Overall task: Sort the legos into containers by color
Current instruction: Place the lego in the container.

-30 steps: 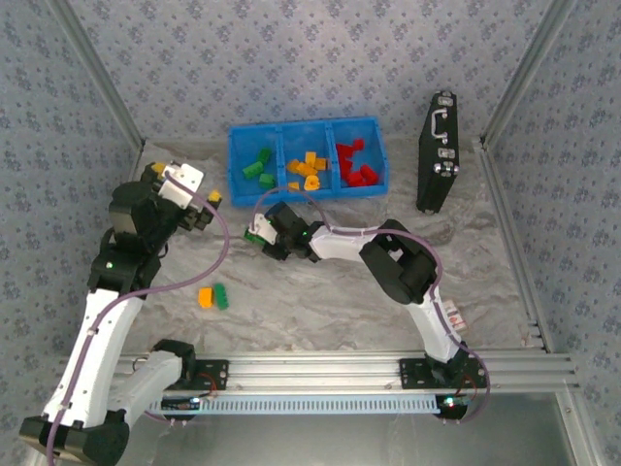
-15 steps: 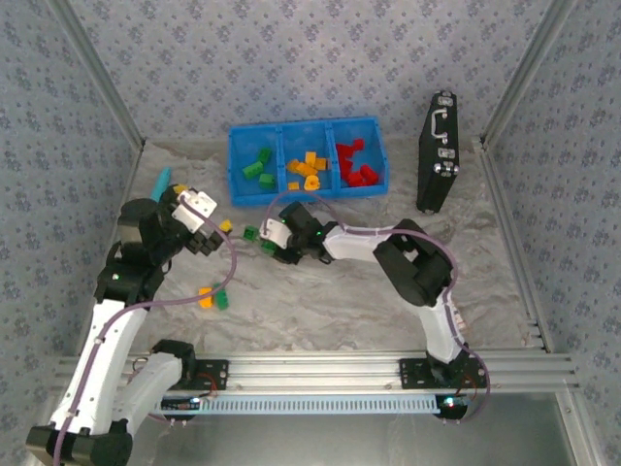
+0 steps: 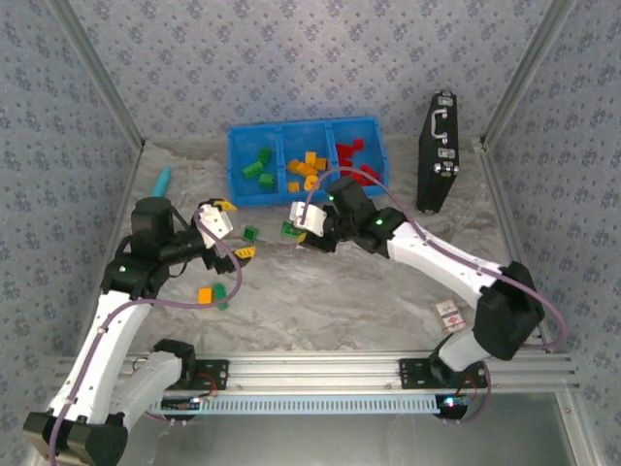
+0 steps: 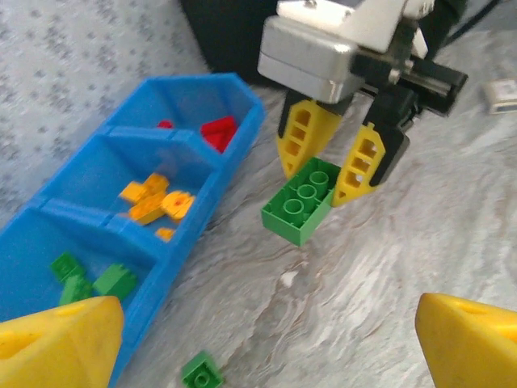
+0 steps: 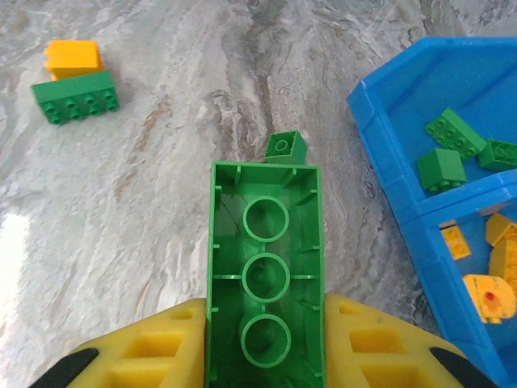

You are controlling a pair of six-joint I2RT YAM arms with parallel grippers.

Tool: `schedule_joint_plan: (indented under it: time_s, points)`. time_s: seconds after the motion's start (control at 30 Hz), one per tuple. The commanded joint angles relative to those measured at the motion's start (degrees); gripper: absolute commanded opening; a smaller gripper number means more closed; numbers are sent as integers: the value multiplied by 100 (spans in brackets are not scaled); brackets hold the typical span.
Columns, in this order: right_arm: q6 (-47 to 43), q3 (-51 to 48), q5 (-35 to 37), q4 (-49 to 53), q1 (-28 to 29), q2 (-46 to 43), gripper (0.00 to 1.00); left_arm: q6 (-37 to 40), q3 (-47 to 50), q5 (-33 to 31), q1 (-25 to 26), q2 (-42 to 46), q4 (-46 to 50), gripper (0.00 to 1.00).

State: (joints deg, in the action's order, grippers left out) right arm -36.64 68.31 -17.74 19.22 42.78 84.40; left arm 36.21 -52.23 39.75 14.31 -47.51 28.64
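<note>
Right wrist, right claw [image 5: 266, 349] clamped on green lego [image 5: 265, 259], long axis pointing straight ahead

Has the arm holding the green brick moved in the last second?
Yes. The right end effector, shut on the green brick, slid rightward along the blue tray, from its left compartment toward its middle one.

The right wrist view's bottom edge cuts off the long green plastic brick [image 5: 266, 323] and the yellow fingers [image 5: 161, 352] of the right gripper [image 5: 266, 360]; its right edge crops the bright blue plastic tray [image 5: 380, 162]. In the left wrist view the blurred yellow fingertips [image 4: 56, 339] of the left gripper [image 4: 258, 352] are cropped at the bottom corners, and a divider [image 4: 178, 145] half hides small red bricks [image 4: 218, 131].
</note>
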Motion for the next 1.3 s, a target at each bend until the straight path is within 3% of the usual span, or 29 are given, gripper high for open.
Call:
schedule_joint_plan:
  time_s: [0.0,0.1,0.23,0.5,1.27]
  points:
    - [-324,-48,16,938,90,-348,27,132,-156,640,228,-72,98,92]
    - [-577,187,152,1369,180,-659,27,170,-103,760,485,-71,45,92]
    - [-615,50,64,1187,188,-1146,27,101,48,844,714,24,-415,90]
    - [-589,65,-98,1198,346,-1359,26,431,-286,889,1308,-512,-340,87]
    - [-356,-270,-362,648,624,-1711,24,-1,-351,1307,1688,-1220,-1058,78]
